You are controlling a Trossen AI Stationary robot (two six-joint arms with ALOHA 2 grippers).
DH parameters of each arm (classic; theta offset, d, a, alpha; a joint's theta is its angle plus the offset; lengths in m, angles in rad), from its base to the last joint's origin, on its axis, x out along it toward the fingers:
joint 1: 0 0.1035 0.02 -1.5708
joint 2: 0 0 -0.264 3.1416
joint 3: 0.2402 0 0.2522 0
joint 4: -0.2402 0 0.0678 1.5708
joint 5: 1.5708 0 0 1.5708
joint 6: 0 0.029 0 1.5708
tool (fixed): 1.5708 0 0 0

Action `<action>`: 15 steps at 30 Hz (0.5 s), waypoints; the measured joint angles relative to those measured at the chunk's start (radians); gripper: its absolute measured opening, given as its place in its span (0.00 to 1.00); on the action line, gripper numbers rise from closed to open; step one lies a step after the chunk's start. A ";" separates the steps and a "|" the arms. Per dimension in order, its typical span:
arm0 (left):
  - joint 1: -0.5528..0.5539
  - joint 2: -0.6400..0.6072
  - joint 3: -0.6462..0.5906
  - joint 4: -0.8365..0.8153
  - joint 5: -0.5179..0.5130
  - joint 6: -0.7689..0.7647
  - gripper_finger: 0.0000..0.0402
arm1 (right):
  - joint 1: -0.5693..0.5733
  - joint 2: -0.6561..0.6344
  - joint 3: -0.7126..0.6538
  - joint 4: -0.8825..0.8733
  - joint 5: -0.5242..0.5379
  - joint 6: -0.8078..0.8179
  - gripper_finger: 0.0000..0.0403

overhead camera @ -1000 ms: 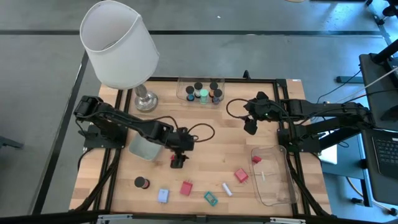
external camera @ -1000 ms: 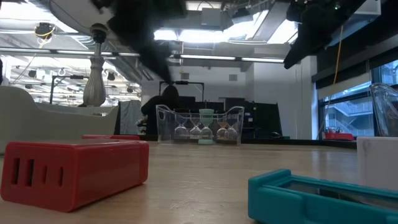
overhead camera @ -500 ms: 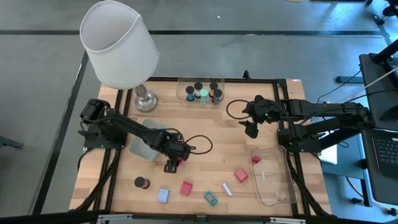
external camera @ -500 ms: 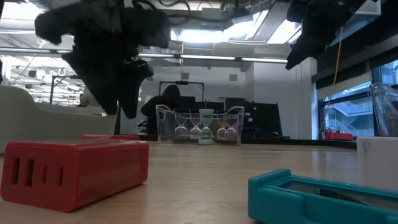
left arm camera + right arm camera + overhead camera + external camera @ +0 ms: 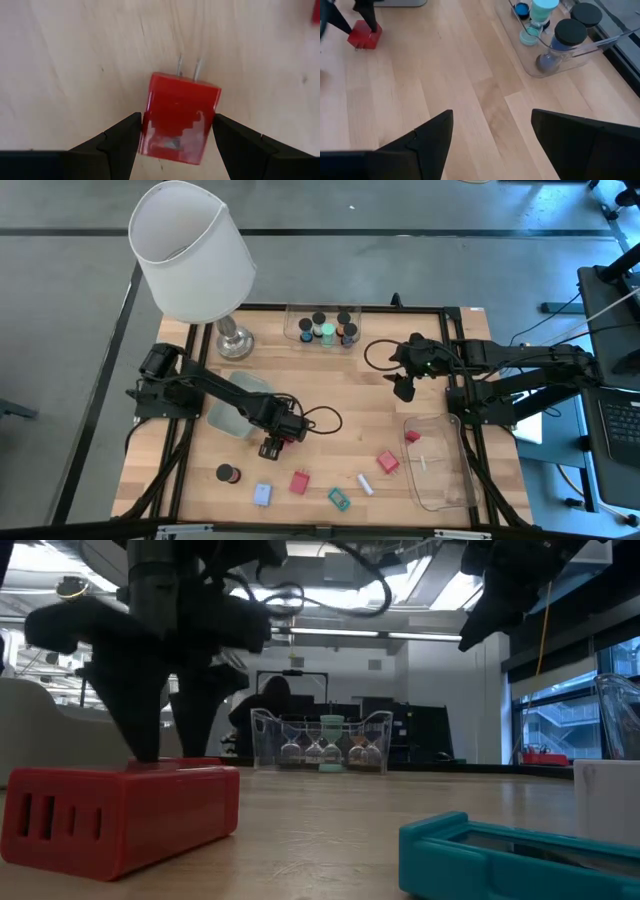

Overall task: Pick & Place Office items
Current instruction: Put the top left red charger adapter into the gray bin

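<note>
1. red plastic plug-shaped block (image 5: 179,118), two metal prongs pointing away from the wrist, sits between the left gripper (image 5: 175,132) fingers on the wood table (image 5: 350,415), not yet gripped.
2. step in hand, i judge: picking it up; next calls for a grip, a lift without slipping, then a carry to a clear plastic tray (image 5: 440,465).
3. right gripper (image 5: 403,387) waits well apart, its fingers spread and empty.

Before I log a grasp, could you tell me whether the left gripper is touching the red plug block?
Not yet: in the left wrist view both fingers are still open on either side of the red plug block.
</note>
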 joint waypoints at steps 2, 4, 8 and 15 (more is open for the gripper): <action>0.000 0.020 0.000 0.000 0.003 0.022 0.60 | 0.000 0.000 0.000 0.000 0.000 0.001 0.68; 0.000 0.039 0.000 -0.002 -0.001 0.048 0.60 | 0.000 0.000 0.000 0.001 0.000 0.004 0.68; 0.000 0.060 0.000 -0.001 -0.001 0.089 0.60 | 0.000 0.000 0.000 0.001 0.000 0.004 0.68; 0.000 0.029 0.000 -0.082 -0.084 0.086 0.52 | 0.000 0.000 0.000 0.001 0.000 0.003 0.68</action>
